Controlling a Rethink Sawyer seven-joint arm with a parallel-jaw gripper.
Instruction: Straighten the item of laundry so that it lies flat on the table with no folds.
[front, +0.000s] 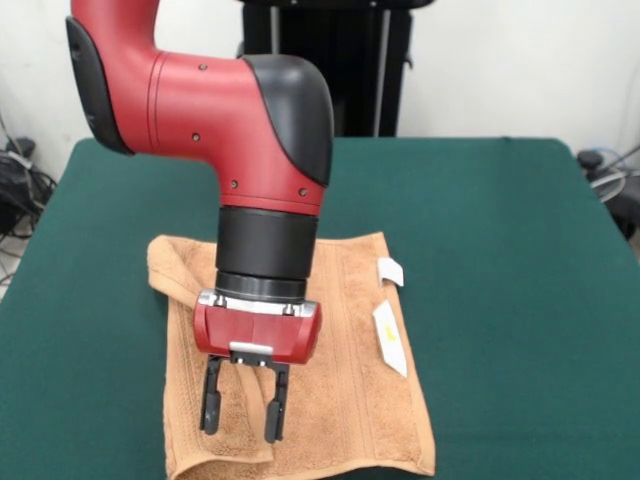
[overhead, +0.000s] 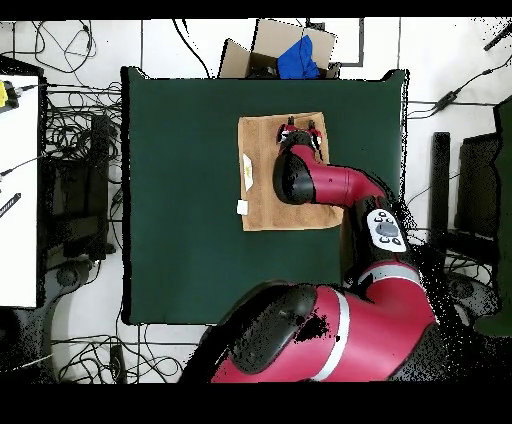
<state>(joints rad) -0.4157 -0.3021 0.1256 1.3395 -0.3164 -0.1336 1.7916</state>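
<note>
The orange-tan towel (front: 340, 330) lies on the dark green table (front: 500, 230), toward its near side in the front view. Its far-left corner is folded over and its near-left edge is rumpled. Two white tags (front: 390, 335) lie at its right edge. My gripper (front: 243, 408) points down over the towel's near-left part, fingers (front: 210, 400) spread apart with nothing between them, the tips close to the cloth. In the overhead view the towel (overhead: 262, 195) is at the table's (overhead: 180, 200) upper middle, with the gripper (overhead: 302, 126) at its upper edge and the arm covering its right half.
A cardboard box with blue cloth (overhead: 290, 52) sits off the table's far side in the overhead view. Cables lie on the floor around the table. A white bench (overhead: 18, 190) stands at the left. The robot's base (overhead: 330, 340) fills the bottom.
</note>
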